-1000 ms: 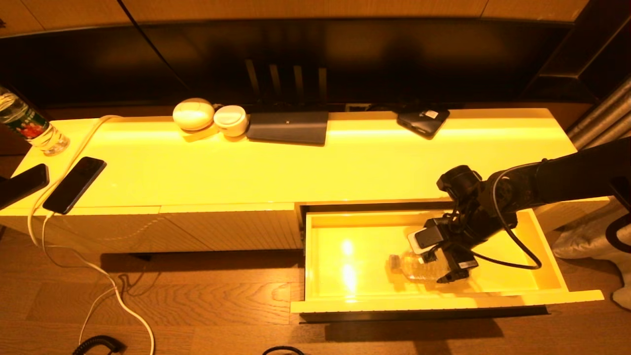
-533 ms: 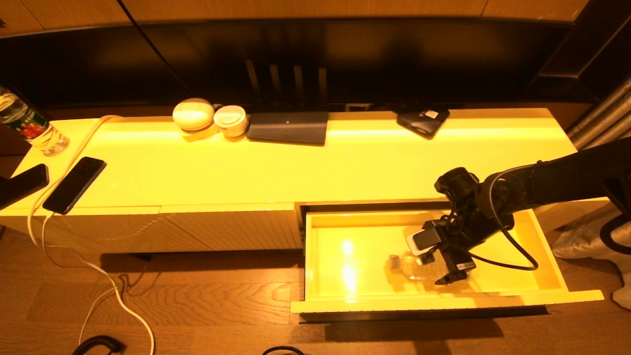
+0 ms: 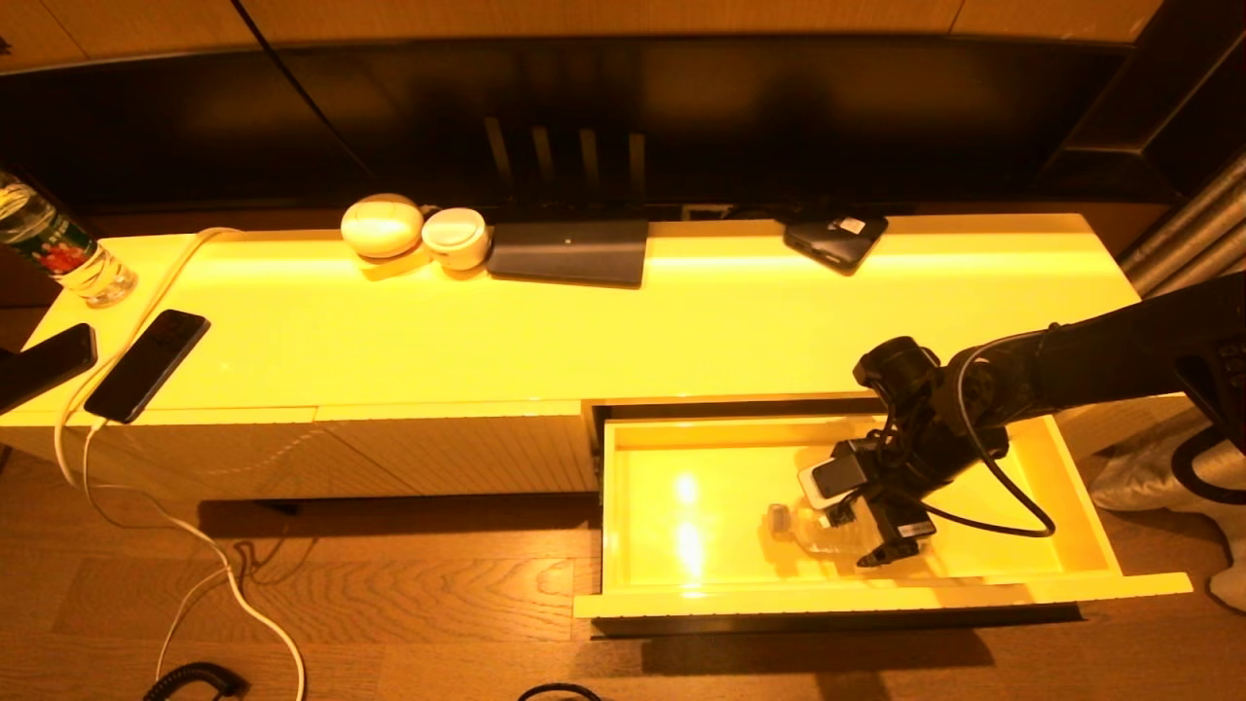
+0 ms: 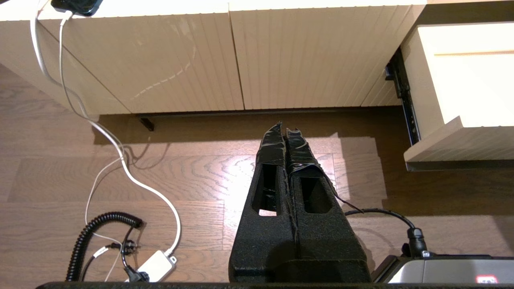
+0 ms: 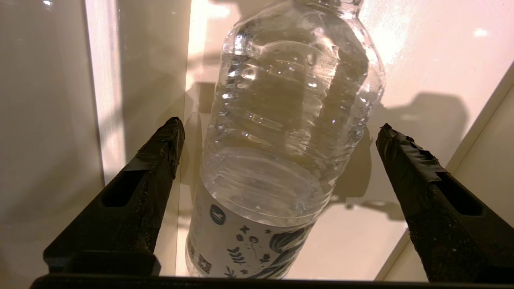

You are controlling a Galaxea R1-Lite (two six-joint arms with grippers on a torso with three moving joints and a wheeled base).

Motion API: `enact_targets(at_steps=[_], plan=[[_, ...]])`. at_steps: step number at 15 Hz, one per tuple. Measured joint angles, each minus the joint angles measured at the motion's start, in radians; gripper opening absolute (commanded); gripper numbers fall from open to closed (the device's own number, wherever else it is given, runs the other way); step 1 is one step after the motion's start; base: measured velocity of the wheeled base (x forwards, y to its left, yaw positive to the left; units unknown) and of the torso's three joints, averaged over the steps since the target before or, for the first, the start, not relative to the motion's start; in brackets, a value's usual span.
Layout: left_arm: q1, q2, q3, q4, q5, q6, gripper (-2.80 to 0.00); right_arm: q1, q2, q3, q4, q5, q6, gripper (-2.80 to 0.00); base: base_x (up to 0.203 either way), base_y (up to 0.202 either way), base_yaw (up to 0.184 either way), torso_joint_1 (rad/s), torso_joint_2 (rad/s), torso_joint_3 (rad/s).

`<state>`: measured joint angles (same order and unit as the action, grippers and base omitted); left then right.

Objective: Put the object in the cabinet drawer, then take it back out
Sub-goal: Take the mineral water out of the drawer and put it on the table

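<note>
While the drawer stands pulled out, these lines hold:

Change: since the earlier head views, the right gripper (image 3: 845,537) has crept a little toward the bottle's cap end and the arm's elbow has sunk slightly; the bottle (image 3: 816,527) lies where it lay before.

Right arm: it reaches in from the robot's right, over the drawer's far corner, bends down at the wrist and points its gripper (image 5: 279,132) into the drawer.

Right jaws: spread wide, one finger (image 5: 160,148) on each side of the bottle (image 5: 289,120), neither touching it; a clear gap shows on both sides.

Bottle: on its side on the drawer floor, between the jaws, its printed lower band nearest the wrist, its shoulder and neck pointing away past the fingertips. The cap (image 3: 776,515) sticks out beyond the jaws.

Drawer: its glossy floor (image 3: 701,506) lies under the jaws, one side wall (image 5: 482,132) just outside one finger.

Left arm: parked low over the wooden floor (image 4: 192,176) in front of the cabinet's ribbed panels (image 4: 225,56), its gripper (image 4: 286,132) pointing toward them.

Left jaws: pressed together, holding nothing.

Cabinet top: two phones (image 3: 146,363) and a labelled bottle (image 3: 54,248) sit far from the jaws, at the other end.
</note>
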<state>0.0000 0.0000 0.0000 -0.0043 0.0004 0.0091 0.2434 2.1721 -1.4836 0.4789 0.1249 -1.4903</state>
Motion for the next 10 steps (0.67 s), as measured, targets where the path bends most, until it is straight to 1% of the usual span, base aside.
enact_targets(at_steps=[10], plan=[[0.0,0.0,0.0,0.0,0.001,0.0,-2.8,0.003,0.012,0.012,0.004,-0.002,-0.002,0.0,0.0,0.0,0.0,0.0,0.0,0.0]])
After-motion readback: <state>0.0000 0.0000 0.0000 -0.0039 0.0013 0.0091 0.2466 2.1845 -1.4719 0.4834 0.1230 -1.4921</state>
